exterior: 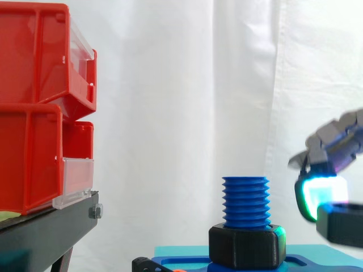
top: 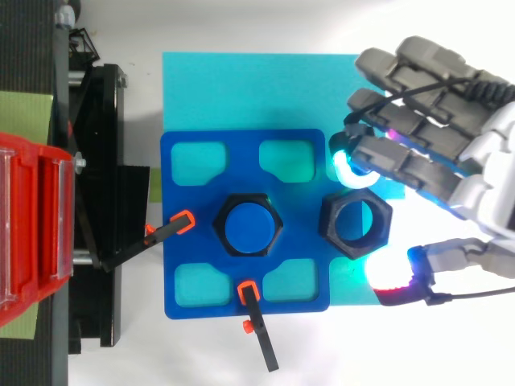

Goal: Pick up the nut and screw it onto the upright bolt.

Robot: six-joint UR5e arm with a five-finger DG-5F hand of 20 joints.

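The blue threaded bolt [exterior: 245, 201] stands upright in the middle of the blue plate [top: 185, 241], with a black hex nut [exterior: 247, 245] seated round its foot. To its right a second black nut [top: 355, 223] sits between the pads of my hand [top: 451, 153]. A cyan-glowing fingertip [top: 342, 167] presses its far edge and the red-glowing thumb [top: 394, 283] its near edge. In the side view this nut [exterior: 342, 225] hangs a little higher than the seated one, beside the bolt's threads and apart from them. The hand [exterior: 334, 141] is shut on it.
Red bins [exterior: 39, 107] are stacked on the black stand [exterior: 51, 226] at the left. Two black clamps with orange tips [top: 181, 221] [top: 249, 293] hold the plate on a cyan mat [top: 241, 88]. White curtain hangs behind.
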